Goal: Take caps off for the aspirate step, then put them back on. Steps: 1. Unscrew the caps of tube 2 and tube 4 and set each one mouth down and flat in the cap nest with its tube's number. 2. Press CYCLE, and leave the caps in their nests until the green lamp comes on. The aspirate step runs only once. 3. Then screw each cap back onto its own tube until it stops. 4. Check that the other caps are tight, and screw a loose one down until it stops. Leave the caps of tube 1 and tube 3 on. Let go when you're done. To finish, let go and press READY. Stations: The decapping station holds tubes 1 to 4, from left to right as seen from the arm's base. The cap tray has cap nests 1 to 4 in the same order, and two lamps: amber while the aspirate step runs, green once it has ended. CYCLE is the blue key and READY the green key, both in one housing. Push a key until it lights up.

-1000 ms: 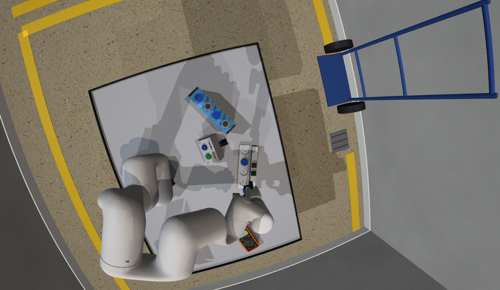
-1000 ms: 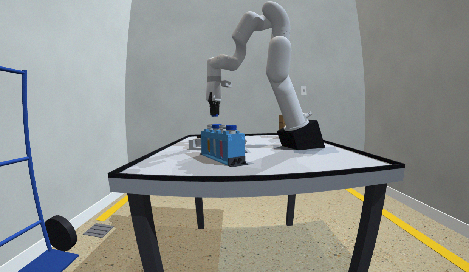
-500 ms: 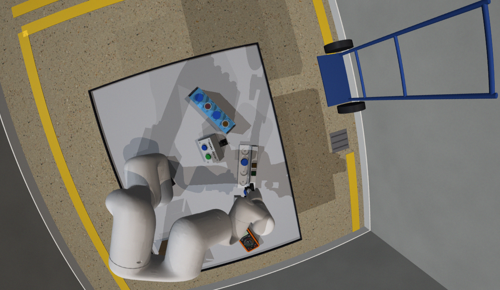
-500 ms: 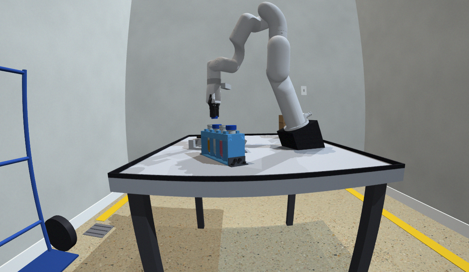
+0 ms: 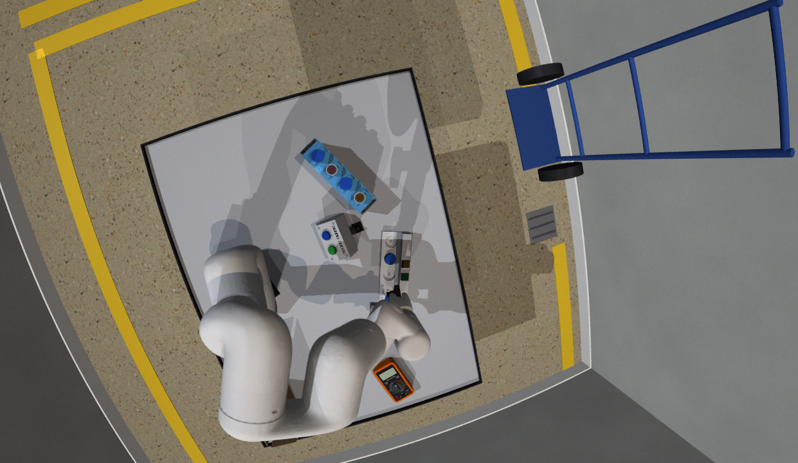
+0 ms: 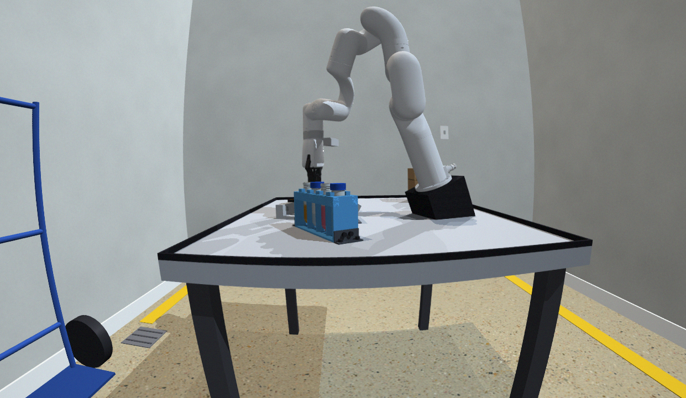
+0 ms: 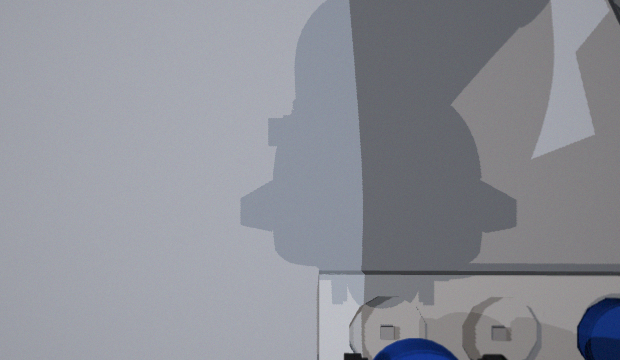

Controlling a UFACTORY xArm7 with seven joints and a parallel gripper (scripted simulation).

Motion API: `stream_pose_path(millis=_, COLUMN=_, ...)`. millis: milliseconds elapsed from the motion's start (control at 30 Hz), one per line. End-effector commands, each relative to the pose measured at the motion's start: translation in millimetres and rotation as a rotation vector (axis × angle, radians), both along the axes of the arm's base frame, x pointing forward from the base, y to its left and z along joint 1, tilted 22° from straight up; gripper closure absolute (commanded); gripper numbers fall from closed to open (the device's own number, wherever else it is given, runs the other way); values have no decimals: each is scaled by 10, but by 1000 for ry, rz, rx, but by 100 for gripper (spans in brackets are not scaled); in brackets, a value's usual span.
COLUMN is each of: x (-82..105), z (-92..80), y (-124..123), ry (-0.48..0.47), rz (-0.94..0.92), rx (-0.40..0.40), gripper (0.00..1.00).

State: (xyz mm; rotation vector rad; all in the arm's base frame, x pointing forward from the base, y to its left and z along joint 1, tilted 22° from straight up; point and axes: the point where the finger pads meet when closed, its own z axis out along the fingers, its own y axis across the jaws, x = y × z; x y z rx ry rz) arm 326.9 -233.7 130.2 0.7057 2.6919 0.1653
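The blue decapping station (image 5: pixel 368 202) (image 6: pixel 347 210) holds four tubes. Tube 1 (image 5: pixel 317 155) and tube 3 (image 5: pixel 346 182) carry blue caps. Tube 2 (image 5: pixel 331 169) and tube 4 (image 5: pixel 359 197) stand open. The white cap tray (image 5: pixel 382 247) (image 7: pixel 335 310) lies right of the key housing (image 5: pixel 344 226). One blue cap (image 5: pixel 389 258) (image 7: pixel 606 326) sits in the nest second from the far end. My gripper (image 5: pixel 389 298) (image 6: pixel 314 174) is shut on another blue cap (image 7: pixel 415 350) and holds it low over the tray's near end, by the end nest (image 7: pixel 387 330). Both lamps (image 5: pixel 404 270) look dark.
The blue CYCLE key (image 5: pixel 325 235) and the green READY key (image 5: pixel 332 249) sit on the housing. An orange multimeter (image 5: pixel 393 378) lies near the table's front edge, beside my arm. A blue hand truck (image 5: pixel 649 115) stands off the table.
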Motion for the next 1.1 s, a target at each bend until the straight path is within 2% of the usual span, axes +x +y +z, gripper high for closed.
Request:
stream_pose_path(millis=0, x=173, z=-284, y=-18, ry=-13, rz=3, rx=4, gripper=100)
stream_pose_path(millis=167, x=273, z=-494, y=-16, ry=-13, rz=3, rx=4, gripper=100)
stream_pose_path(millis=267, x=292, z=-538, y=-15, ry=-13, rz=3, rx=4, gripper=100)
stream_pose_path(millis=1067, x=283, z=-543, y=-12, ry=-13, rz=3, rx=4, gripper=100)
